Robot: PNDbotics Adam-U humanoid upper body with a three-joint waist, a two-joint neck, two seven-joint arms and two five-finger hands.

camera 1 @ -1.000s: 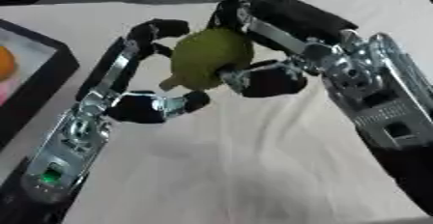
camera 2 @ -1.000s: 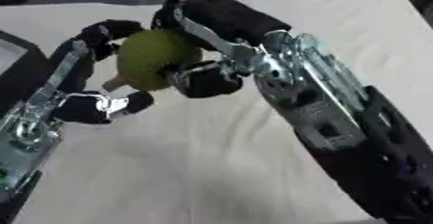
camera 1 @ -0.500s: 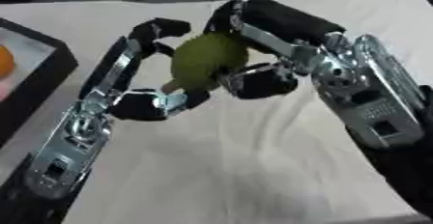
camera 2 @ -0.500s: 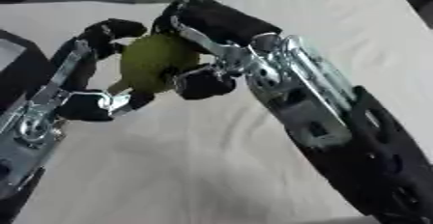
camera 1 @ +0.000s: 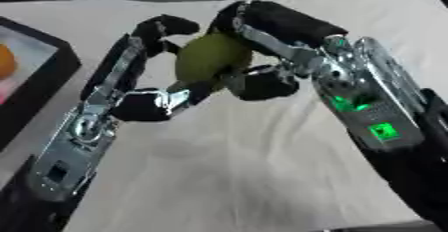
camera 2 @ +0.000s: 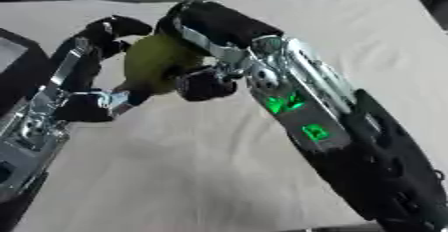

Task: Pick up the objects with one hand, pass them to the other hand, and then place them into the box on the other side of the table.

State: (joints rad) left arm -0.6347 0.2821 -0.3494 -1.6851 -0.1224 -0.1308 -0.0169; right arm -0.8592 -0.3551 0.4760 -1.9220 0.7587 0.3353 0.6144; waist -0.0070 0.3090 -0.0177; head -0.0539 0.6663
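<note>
A green pear-shaped fruit [camera 1: 210,58] hangs above the cloth-covered table, caught between both hands. My left hand [camera 1: 122,71] comes in from the left; its fingers [camera 1: 166,26] curl over the fruit's top and its thumb [camera 1: 175,101] sits under the fruit. My right hand [camera 1: 289,51] reaches from the right, with its fingers wrapped over the fruit's far side and its thumb [camera 1: 262,83] pressed against the near side. The black-rimmed box [camera 1: 48,76] lies at the left edge and holds an orange thing [camera 1: 4,66].
The table is covered with a pale cloth [camera 1: 245,176], bare in front of the hands and toward the right. My right forearm [camera 2: 306,121], with green lights on it, crosses the right half of the view.
Both hands and the fruit have stayed in about the same place. Both hands stay curled round the fruit throughout.
</note>
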